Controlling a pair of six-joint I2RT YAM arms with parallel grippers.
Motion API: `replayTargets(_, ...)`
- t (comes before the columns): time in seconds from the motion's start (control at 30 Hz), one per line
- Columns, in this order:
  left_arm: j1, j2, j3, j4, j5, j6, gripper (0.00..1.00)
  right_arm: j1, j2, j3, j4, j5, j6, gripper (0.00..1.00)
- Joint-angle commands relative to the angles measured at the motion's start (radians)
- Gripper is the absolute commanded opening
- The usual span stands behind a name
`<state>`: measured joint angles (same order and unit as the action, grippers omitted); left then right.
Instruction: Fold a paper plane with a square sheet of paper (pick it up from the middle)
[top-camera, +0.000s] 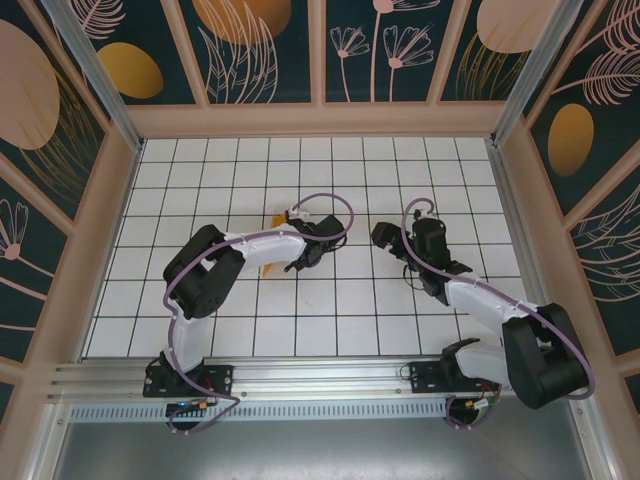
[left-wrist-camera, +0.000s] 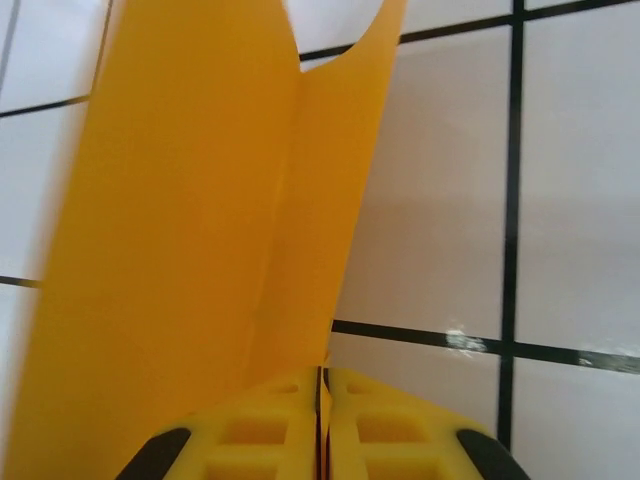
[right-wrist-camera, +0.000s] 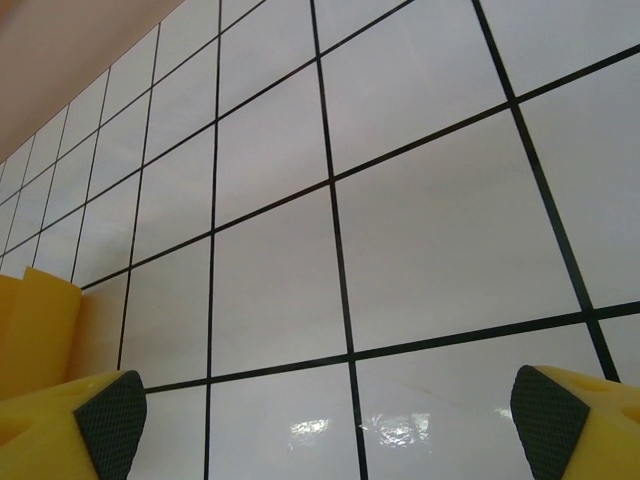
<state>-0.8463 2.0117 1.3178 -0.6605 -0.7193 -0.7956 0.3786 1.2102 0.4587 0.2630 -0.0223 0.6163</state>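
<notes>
The square sheet of paper (left-wrist-camera: 180, 230) is orange-yellow and stands folded along a lengthwise crease, its two flaps rising above the tiled floor. My left gripper (left-wrist-camera: 323, 375) is shut on its lower edge, and a sliver of paper shows in the seam between the yellow pads. From above, a corner of the paper (top-camera: 281, 216) peeks out beside the left gripper (top-camera: 308, 248) near the middle of the table. My right gripper (right-wrist-camera: 328, 405) is open wide over bare tiles, with nothing between its fingers. It hovers right of centre (top-camera: 418, 256), and the paper (right-wrist-camera: 35, 320) sits at its far left. A paper plane is out of view.
The white grid-tiled table (top-camera: 330, 310) is walled in by a pink frame with dark flower panels (top-camera: 270, 50) on three sides. A metal rail (top-camera: 320, 375) carries both arm bases along the near edge.
</notes>
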Motion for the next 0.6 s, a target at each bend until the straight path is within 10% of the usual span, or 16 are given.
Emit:
replayTargets(0.0,-0.008,-0.008,-0.027,0.051,0.06,0.004,0.13,-0.013,0.007,-0.021,0.039,0.021,0.031,0.97)
replayTargets(0.57,-0.008,-0.386,-0.205,0.389,0.348,0.003,0.7,-0.016,0.058,-0.012,0.087,-0.115,-0.033,0.99)
